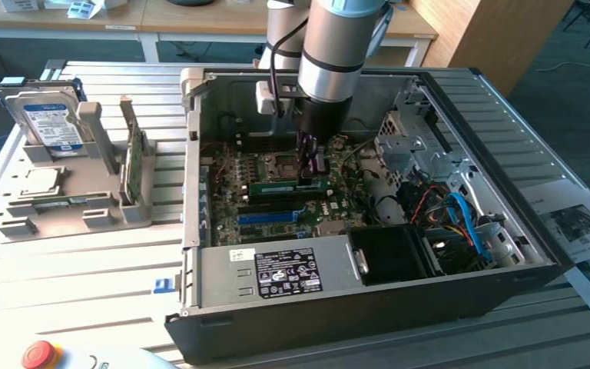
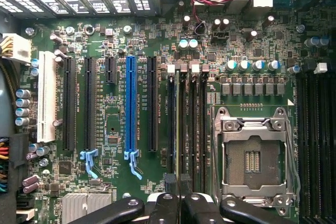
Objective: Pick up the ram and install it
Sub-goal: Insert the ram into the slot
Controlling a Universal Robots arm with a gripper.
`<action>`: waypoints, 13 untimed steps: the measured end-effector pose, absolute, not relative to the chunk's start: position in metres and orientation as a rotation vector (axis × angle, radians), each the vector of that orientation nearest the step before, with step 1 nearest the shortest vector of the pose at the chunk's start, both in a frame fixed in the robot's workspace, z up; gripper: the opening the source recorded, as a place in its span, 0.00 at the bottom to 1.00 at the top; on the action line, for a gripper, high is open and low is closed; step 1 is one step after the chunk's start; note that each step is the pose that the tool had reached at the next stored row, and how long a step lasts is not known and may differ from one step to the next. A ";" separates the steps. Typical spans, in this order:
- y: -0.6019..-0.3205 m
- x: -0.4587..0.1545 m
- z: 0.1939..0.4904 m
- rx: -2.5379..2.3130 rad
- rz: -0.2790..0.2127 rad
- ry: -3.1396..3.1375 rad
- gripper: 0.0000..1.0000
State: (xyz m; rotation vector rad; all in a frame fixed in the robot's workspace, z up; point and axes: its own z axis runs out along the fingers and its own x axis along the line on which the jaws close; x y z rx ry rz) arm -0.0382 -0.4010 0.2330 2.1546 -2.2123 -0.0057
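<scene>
**Ram point(image 1: 283, 185) pinched in slot beside CPU socket point(image 1: 285, 164)**

From the exterior view: standing on its long edge in a dark memory slot just beside the CPU socket, lengthwise along the socket's side. Gripped from above by the pincer point(image 1: 310, 171), narrow, fingers set close on the upper edge of the green stick. Held toward the stick's end at the exterior view's right, not at its middle. Well inside the open computer case point(image 1: 500, 254), on the motherboard.

From the wrist view: seen edge-on as a thin strip point(image 2: 180, 124) in one of the parallel dark slots next to the CPU socket point(image 2: 254, 156). Passing straight between the two black fingertips point(image 2: 171, 183), touching both as far as can be told. Farther from the CPU socket than the ram, beyond the memory slots: blue slot point(image 2: 130, 108). Cannot tell whether fully seated.
</scene>
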 end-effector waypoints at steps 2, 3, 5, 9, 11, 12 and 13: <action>-0.401 -0.038 0.233 2.155 -0.009 -2.213 0.12; -0.401 -0.038 0.233 2.156 -0.011 -2.213 0.12; -0.401 -0.038 0.233 2.157 -0.016 -2.215 0.12; -0.401 -0.038 0.233 2.159 -0.019 -2.216 0.12; -0.401 -0.038 0.233 2.159 -0.019 -2.216 0.12; -0.401 -0.038 0.233 2.159 -0.019 -2.216 0.12; -0.401 -0.038 0.233 2.159 -0.019 -2.216 0.12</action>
